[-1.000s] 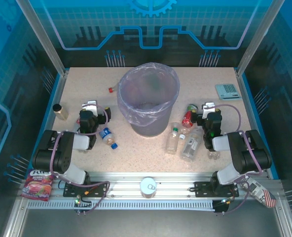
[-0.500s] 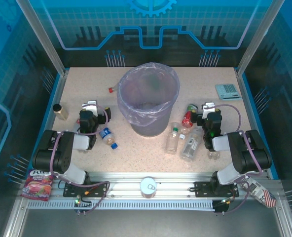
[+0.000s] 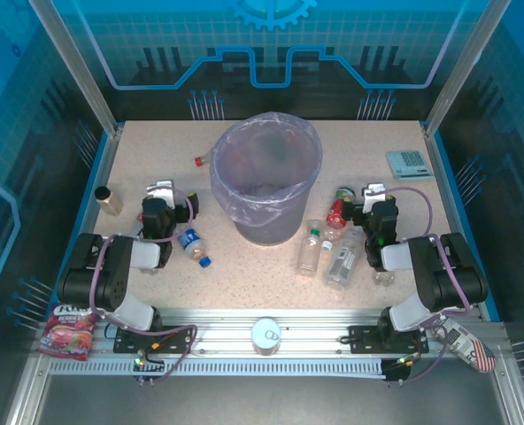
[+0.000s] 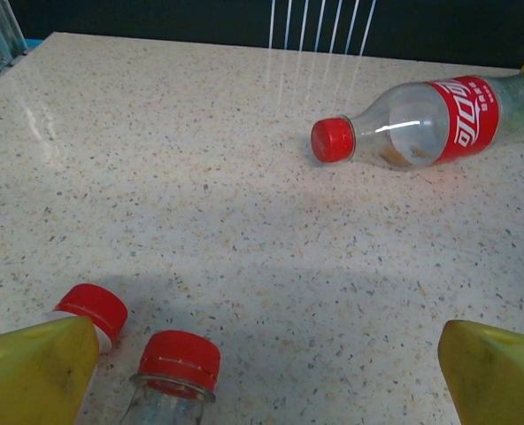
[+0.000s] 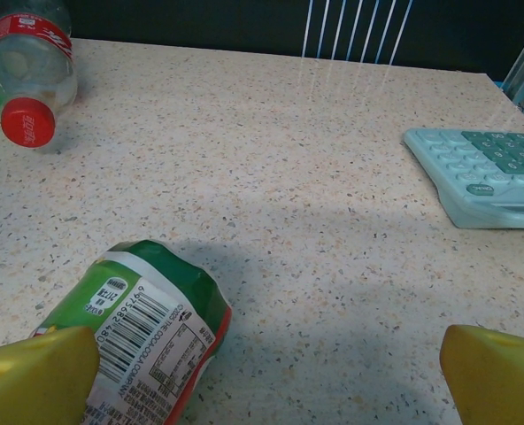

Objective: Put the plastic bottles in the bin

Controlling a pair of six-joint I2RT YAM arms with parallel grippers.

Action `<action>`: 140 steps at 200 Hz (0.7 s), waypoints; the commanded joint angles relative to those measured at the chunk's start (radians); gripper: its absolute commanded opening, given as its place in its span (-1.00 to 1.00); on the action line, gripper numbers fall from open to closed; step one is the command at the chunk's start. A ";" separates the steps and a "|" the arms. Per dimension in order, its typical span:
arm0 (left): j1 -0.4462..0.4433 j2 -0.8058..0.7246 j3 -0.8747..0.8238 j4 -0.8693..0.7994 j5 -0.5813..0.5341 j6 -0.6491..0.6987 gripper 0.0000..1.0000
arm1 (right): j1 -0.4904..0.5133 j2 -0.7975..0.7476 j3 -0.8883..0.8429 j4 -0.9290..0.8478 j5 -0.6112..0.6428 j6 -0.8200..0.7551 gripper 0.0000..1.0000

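Observation:
The bin, a grey bucket with a pale-purple bag, stands mid-table. My left gripper rests left of it, open; two red-capped bottles poke up by its left finger, not held. A red-labelled bottle lies farther off, beside the bin. A blue-capped bottle lies near the left arm. My right gripper is open, with a red-and-green drinks can lying by its left finger. Several clear bottles lie right of the bin.
A pale-green calculator sits at the back right. An amber jar stands at the left edge. A silver tin can sits on the front rail. A snack packet lies front left.

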State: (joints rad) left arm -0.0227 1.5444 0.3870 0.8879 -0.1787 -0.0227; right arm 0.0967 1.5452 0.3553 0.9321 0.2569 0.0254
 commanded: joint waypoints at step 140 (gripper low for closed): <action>-0.123 -0.382 0.998 -1.502 0.291 -0.291 0.99 | 0.018 -0.334 0.799 -1.699 0.152 0.281 0.99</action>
State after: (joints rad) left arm -0.0814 1.0958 1.2556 -0.3656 -0.0265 -0.3237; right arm 0.1104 1.1912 0.9920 -0.1173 0.3309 0.1703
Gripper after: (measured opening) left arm 0.992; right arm 0.997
